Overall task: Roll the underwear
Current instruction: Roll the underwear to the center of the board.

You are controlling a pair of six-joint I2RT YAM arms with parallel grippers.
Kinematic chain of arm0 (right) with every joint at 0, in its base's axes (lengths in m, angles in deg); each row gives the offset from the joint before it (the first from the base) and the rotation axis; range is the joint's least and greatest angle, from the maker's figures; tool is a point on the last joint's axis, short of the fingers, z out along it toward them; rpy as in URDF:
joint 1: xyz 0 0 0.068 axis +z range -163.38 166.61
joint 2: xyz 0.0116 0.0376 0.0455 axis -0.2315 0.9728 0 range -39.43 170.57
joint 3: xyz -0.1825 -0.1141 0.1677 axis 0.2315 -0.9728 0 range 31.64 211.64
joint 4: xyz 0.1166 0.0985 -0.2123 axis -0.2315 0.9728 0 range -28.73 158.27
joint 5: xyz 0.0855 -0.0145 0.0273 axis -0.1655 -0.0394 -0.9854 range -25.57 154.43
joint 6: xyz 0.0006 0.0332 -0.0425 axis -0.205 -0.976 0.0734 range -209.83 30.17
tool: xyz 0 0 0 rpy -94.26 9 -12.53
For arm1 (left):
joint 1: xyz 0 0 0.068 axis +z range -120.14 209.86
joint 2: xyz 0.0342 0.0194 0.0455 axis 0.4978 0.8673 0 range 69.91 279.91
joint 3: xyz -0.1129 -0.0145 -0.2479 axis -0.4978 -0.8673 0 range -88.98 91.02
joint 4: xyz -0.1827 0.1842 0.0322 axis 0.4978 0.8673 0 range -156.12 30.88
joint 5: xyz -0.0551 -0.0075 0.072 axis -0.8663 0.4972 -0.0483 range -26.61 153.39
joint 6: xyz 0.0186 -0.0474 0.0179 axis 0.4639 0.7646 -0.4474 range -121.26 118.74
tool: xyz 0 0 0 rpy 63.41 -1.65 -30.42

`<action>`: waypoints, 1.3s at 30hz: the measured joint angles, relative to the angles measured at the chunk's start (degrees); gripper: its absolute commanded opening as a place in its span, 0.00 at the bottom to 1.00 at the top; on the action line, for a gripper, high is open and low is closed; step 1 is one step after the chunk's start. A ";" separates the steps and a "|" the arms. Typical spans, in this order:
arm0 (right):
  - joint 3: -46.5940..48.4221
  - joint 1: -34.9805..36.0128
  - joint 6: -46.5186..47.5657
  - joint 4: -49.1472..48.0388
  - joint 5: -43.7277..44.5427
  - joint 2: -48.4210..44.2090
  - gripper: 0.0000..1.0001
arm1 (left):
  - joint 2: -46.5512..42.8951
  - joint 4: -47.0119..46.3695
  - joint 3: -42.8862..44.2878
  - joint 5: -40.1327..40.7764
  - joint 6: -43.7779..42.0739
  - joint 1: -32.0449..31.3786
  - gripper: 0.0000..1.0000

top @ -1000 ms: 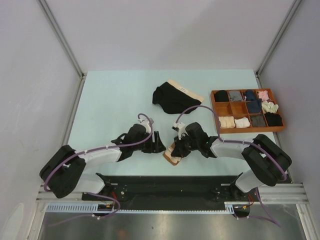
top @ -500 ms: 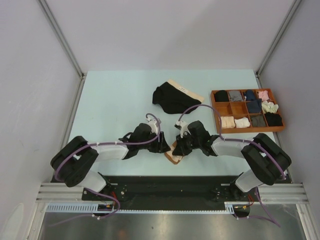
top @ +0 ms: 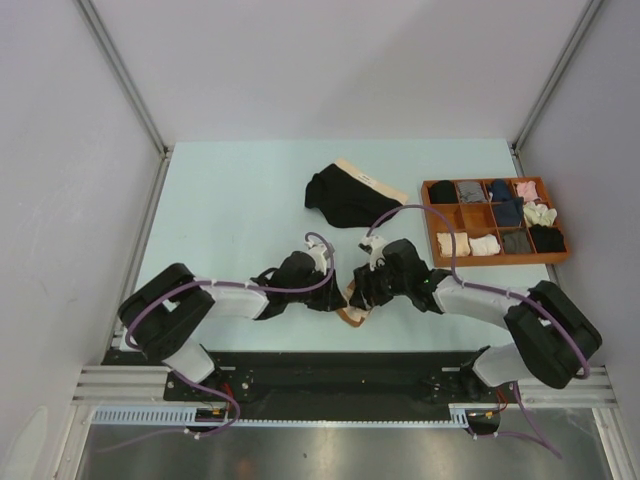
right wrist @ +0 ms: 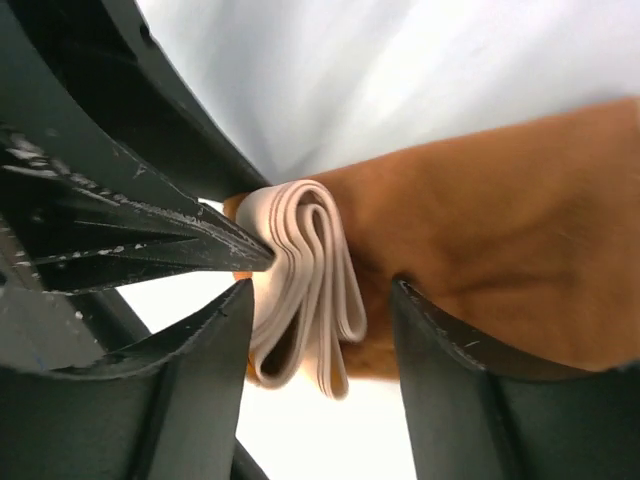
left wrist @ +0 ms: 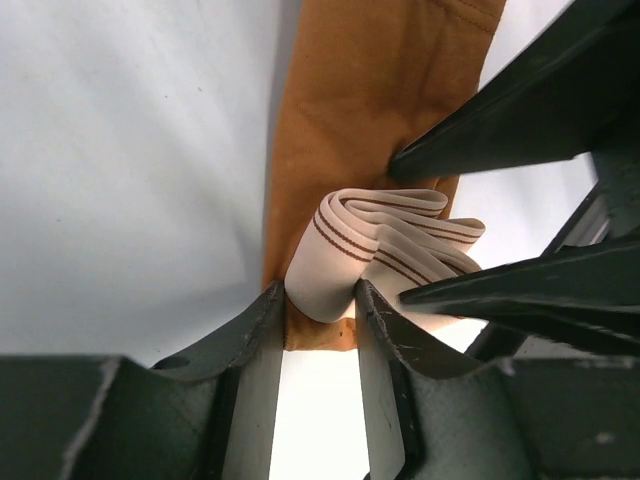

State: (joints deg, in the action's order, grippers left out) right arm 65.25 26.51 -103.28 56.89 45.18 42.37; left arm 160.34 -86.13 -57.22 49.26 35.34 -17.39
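Observation:
The rust-brown underwear (top: 352, 313) lies near the table's front edge between both grippers, its pale waistband (left wrist: 375, 245) folded into a loose roll. My left gripper (top: 335, 297) (left wrist: 318, 300) is shut on the end of that folded waistband, both jaws touching it. My right gripper (top: 363, 294) (right wrist: 320, 300) stands open astride the waistband roll (right wrist: 310, 270), with a gap on one side and brown fabric (right wrist: 490, 250) beyond. The right gripper's fingers (left wrist: 510, 130) show in the left wrist view. The black underwear (top: 345, 197) lies spread out farther back at the middle.
A brown wooden divided tray (top: 429, 228) holding several rolled garments sits at the right. Grey walls and metal rails close in the table on the left, right and back.
My left gripper has moved right to the rust-brown underwear and closed on its folded waistband. My right gripper, shut on it before, has opened.

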 measured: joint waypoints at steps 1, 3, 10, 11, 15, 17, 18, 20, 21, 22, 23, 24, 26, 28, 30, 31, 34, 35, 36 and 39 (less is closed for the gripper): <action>0.00 -0.02 0.02 1.01 1.22 -1.38 0.62 | 0.09 0.22 0.20 0.15 0.00 -0.04 0.38; 0.00 0.04 0.17 2.99 3.78 -4.13 0.63 | 0.24 0.70 0.57 0.42 0.02 -0.13 0.38; 0.00 5.20 1.31 6.97 10.71 -14.47 0.31 | 0.72 1.99 1.68 0.44 -0.02 -0.37 0.37; 0.00 6.08 1.16 7.08 10.97 -14.84 0.27 | 0.79 2.19 1.86 0.44 -0.02 -0.39 0.38; 0.00 8.31 0.35 7.08 11.37 -13.84 0.20 | 1.09 2.80 2.45 0.44 0.00 -0.52 0.37; 0.00 9.09 -0.04 6.84 11.32 -11.87 0.18 | 1.09 2.93 2.49 0.46 0.00 -0.52 0.37; 0.00 9.33 -0.11 6.78 11.32 -10.69 0.17 | 1.14 3.04 2.60 0.46 0.00 -0.52 0.37; 0.00 9.66 -0.31 6.73 11.26 -8.68 0.16 | 1.18 3.32 2.78 0.46 0.00 -0.55 0.37; 0.00 9.73 -0.37 6.69 11.30 -7.93 0.15 | 1.20 3.48 2.86 0.46 -0.02 -0.55 0.37; 0.00 9.73 -0.48 6.69 11.34 -7.43 0.14 | 1.20 3.54 2.91 0.46 -0.02 -0.55 0.37; 0.00 9.73 -0.52 6.71 11.52 -6.99 0.14 | 1.25 3.65 2.99 0.46 -0.02 -0.55 0.39; 0.00 9.66 -0.57 6.73 11.78 -6.67 0.13 | 1.29 3.82 3.10 0.46 -0.02 -0.55 0.40; 0.00 9.44 -0.90 6.99 13.00 -6.27 0.14 | 1.31 4.04 3.28 0.46 0.00 -0.55 0.50; 0.00 9.18 -1.09 7.37 14.45 -6.12 0.14 | 1.31 4.11 3.52 0.24 0.26 -0.63 0.56; 0.00 8.76 -1.14 7.37 15.67 -5.79 0.14 | 1.16 4.26 3.82 0.11 0.39 -0.94 0.64; 0.00 8.61 -1.14 7.34 15.96 -5.55 0.13 | 1.01 4.28 3.89 0.02 0.39 -1.05 0.65; 0.04 7.93 -1.09 6.64 16.41 -4.04 0.13 | 0.63 4.31 4.02 0.04 0.39 -1.33 0.67; 0.17 7.87 -1.07 6.14 16.44 -3.50 0.13 | 0.63 4.28 4.02 0.02 0.39 -1.33 0.66; 0.33 7.85 -1.03 5.64 16.44 -2.99 0.13 | 0.63 4.28 4.04 0.02 0.39 -1.33 0.65; 0.59 7.80 -0.85 4.28 16.44 -1.81 0.12 | 0.63 4.72 4.22 0.85 0.61 -1.36 0.64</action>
State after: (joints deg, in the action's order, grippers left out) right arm 65.84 34.32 -104.13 61.17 61.62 40.56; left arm 160.98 -81.41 -53.00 50.11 35.95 -18.74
